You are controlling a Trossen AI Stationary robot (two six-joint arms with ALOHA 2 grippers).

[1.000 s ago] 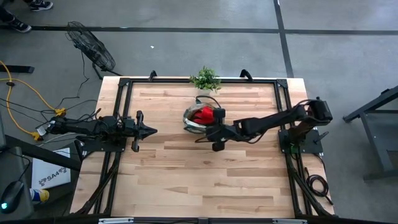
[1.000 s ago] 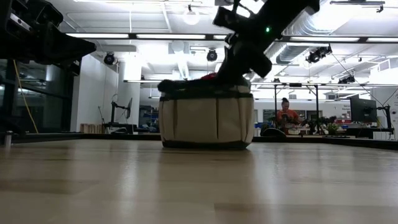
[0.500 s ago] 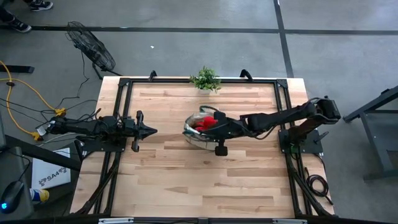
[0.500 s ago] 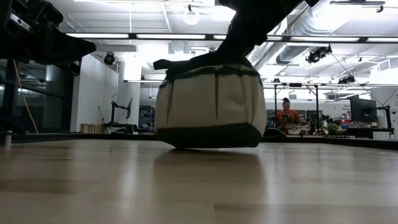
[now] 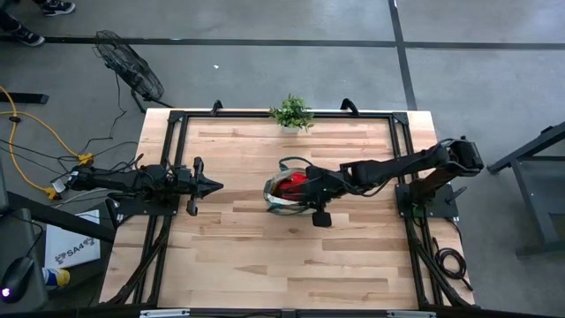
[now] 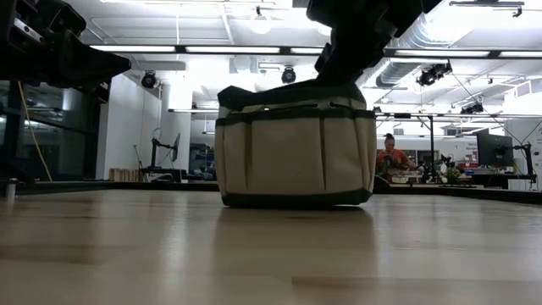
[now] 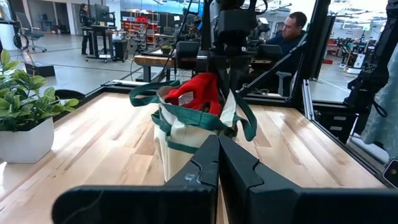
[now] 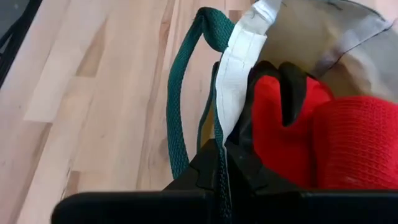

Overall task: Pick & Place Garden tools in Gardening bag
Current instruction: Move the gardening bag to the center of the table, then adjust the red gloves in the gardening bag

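A: High view gives us a pale butcher-block table (image 5: 265, 256) in a black frame, grey concrete floor around it, a floor fan (image 5: 131, 71) at about ten o'clock and a small potted plant (image 5: 291, 113) on the twelve o'clock edge.

B: From table height we see an open workshop behind: white ceiling, strip lights, ducting, and a seated person (image 6: 389, 157) far off.

A: We find the gardening bag (image 5: 287, 190) just right of the table's centre, standing upright on its base, its mouth facing up. It is oblong, its long axis running roughly left to right. Red glove cuffs (image 8: 323, 140) show inside.

B: We see the right gripper (image 5: 305, 187) over the bag's three o'clock rim, jaws clenched on the bag's rim fabric beside a green loop handle (image 8: 183, 93).

A: We see the left gripper (image 5: 214, 185) at nine o'clock, clear of the bag, jaws pressed together on nothing.
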